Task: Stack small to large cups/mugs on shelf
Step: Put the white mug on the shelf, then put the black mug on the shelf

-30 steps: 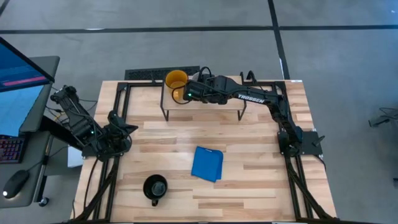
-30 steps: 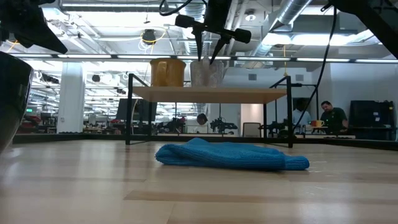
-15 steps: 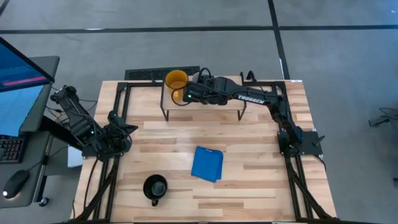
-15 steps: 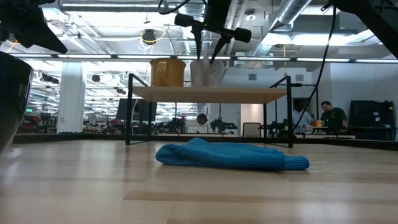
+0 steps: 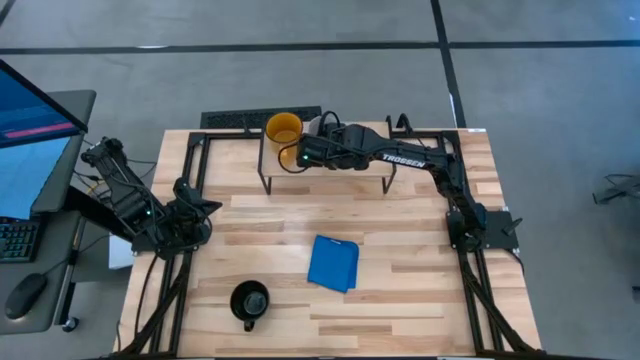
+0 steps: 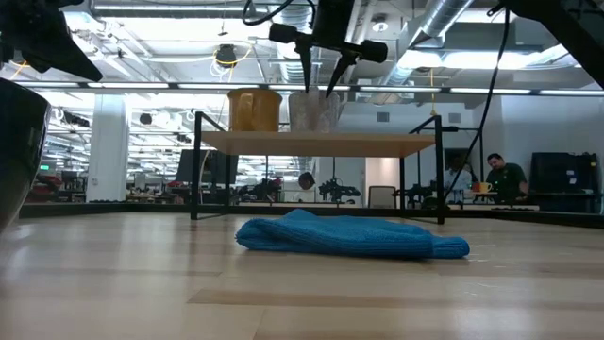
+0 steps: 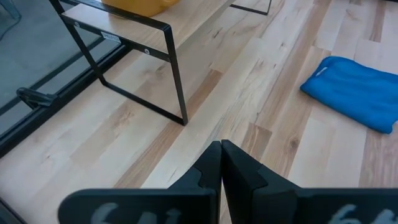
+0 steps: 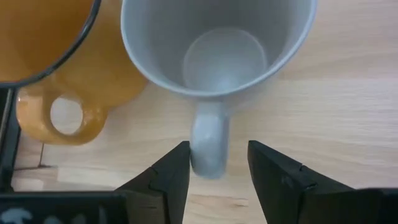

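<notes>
1. Nearest the front edge of the desk (image 5: 400,300) stands the black mug (image 5: 249,301), upright and alone. It is not yet on the shelf, so judging by that, one mug is left to bring up.
2. A little farther in lies the blue cloth (image 5: 334,262), well apart from the black mug and no part of the stacking.
3. At the desk's left edge the left hand (image 7: 221,163) waits well above the wood, its fingers pressed together and holding nothing, out of the way of the shelf.
4. At the far side stands the shelf (image 5: 355,172), its light wood board on thin black legs.
5. On its left end sits the yellow-orange mug (image 5: 283,130), and just beside it the light grey mug (image 8: 214,50), the two apparently touching at the rim, though the wrist view is too close to be sure.
6. The right hand (image 8: 217,163) hangs over the shelf with its fingers spread to either side of the grey mug's handle, not gripping it. That handle points toward the hand, which makes it the likely place to grip.
</notes>
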Available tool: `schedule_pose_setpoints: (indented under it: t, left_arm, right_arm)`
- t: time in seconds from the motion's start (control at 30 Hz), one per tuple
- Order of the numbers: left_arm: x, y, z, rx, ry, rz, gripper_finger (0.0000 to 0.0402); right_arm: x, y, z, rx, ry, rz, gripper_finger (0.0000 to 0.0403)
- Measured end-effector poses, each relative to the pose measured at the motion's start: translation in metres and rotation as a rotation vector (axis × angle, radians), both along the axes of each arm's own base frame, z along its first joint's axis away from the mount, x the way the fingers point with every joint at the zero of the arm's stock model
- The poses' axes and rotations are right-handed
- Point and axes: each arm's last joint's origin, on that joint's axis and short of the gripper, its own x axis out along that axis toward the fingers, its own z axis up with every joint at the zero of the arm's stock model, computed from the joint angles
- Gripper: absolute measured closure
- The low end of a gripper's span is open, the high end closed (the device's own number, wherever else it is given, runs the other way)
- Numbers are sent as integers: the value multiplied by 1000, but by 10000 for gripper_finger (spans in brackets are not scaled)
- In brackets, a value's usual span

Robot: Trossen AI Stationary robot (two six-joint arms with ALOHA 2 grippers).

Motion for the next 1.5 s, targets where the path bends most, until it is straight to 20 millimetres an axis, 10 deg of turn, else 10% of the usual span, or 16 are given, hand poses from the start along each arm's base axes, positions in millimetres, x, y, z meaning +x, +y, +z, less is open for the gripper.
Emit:
schedule_pose_setpoints:
  t: [1.5]
  left_arm:
    - [0,0,0,-4,9,-5,401]
  right_arm:
    - [3,18,-1,66,42,178,221]
